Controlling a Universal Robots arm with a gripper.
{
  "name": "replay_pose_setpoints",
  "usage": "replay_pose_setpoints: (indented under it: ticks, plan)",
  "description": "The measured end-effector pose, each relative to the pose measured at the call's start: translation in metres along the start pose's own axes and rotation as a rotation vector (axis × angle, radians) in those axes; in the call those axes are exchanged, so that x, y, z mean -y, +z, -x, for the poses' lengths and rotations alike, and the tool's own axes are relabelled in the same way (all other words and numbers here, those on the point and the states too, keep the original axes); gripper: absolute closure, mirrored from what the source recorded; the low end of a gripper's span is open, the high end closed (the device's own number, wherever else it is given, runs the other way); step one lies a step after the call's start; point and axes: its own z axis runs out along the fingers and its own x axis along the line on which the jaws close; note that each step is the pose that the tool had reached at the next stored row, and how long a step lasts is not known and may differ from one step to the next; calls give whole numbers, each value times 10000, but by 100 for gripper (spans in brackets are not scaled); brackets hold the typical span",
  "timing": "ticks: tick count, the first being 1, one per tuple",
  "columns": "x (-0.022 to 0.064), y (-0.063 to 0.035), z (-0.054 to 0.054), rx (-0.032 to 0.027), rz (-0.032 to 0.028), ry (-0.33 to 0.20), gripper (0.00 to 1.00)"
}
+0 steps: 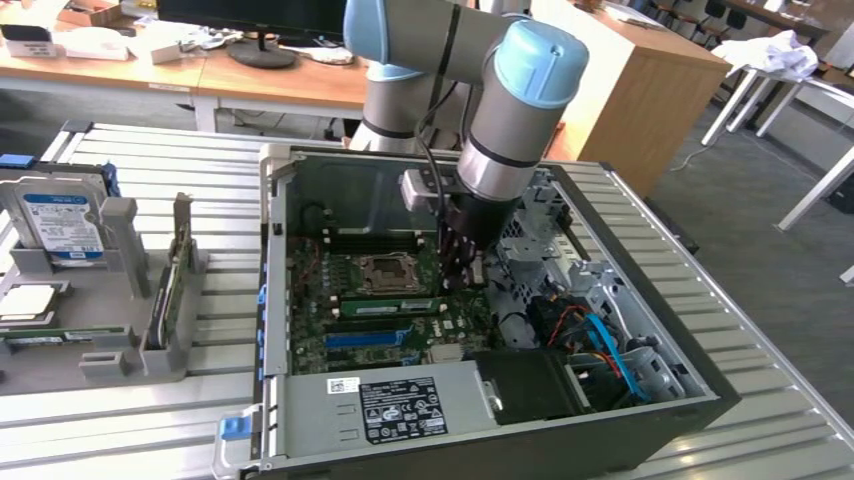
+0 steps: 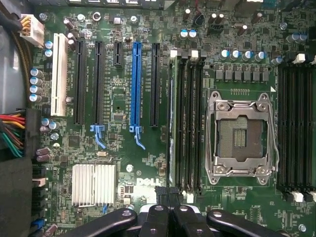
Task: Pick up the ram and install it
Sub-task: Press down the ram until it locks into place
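One ram [image 2: 171, 123] seated, motherboard [image 2: 123, 163] marked DELL

Lighting: even, diffuse indoor light, moderately bright. Shadows: soft, deepest inside the computer case [image 1: 694, 400]. Glare: mild on the heatsink [image 2: 94, 183]. Focus: slightly soft overall.

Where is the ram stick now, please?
The ram sits seated in a motherboard slot inside the open computer case, beside the CPU socket; in the wrist view it stands edge-on between that socket and the blue expansion slot.
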Motion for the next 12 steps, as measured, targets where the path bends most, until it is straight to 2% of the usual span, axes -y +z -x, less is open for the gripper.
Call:
replay_pose_setpoints:
  ticks: [12]
  plan:
    - [2,23,66,1,-1,0,89]
